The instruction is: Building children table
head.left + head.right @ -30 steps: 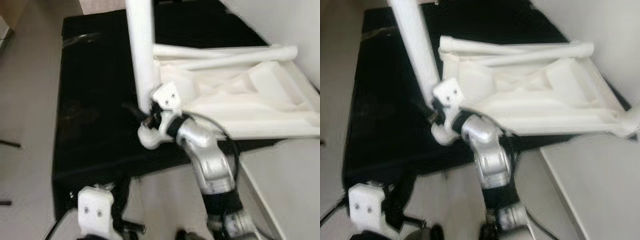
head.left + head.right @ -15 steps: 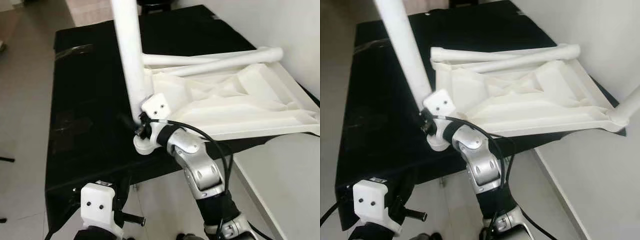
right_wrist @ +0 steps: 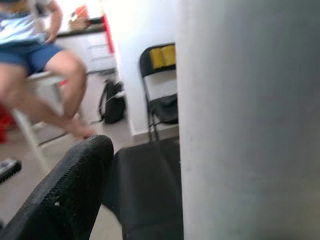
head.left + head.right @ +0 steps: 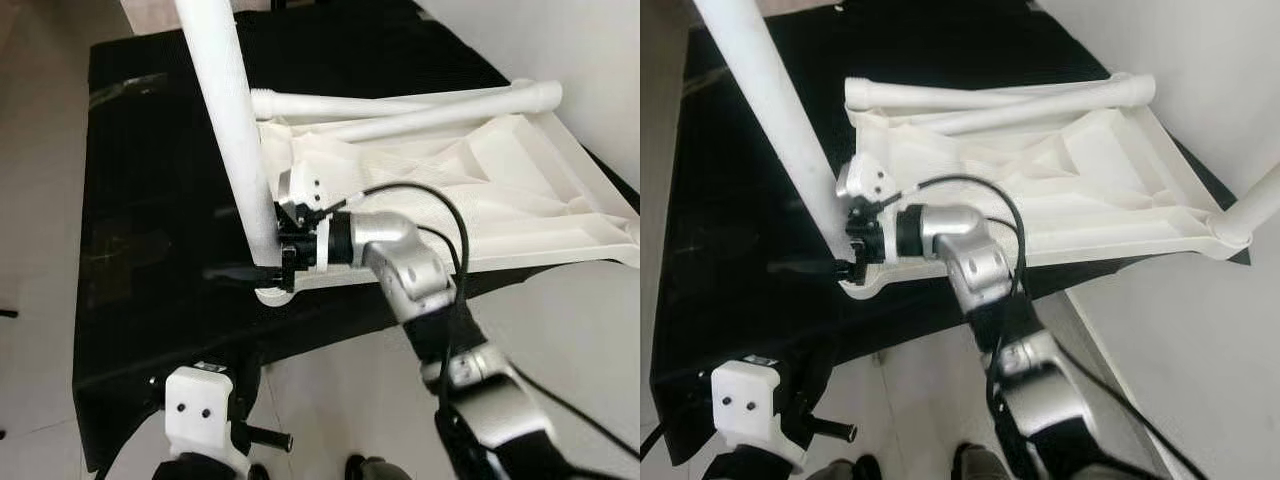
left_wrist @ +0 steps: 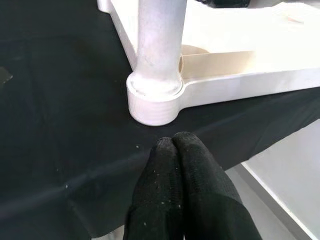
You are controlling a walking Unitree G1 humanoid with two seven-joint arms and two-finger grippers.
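Nearest, at about seven o'clock, the left tool (image 5: 172, 150) hangs clenched on nothing, just short of the corner socket (image 5: 152, 102). Beyond it the right tool (image 4: 262, 258) is open around the base of the white table leg (image 4: 225, 110), standing in that socket of the upturned children's tabletop (image 4: 480, 190) on the black table (image 4: 150, 180). Farther off, two spare legs (image 4: 400, 105) lie along the tabletop's twelve o'clock edge; seating this leg seems the step, and next likely calls for a firm downward push.

1. Home interior, living/utility rm w/ pale tiled floor (image 4: 40, 250) and plain white wall (image 4: 1200, 60).
2. Low tabletop (image 4: 150, 200) under black cloth.
3. Right wrist view: black folding chair (image 3: 159, 95), backpack (image 3: 111, 102) on floor, white cabinets (image 3: 92, 47) behind.
4. A person sits on a white stool (image 3: 30, 125), barefoot.
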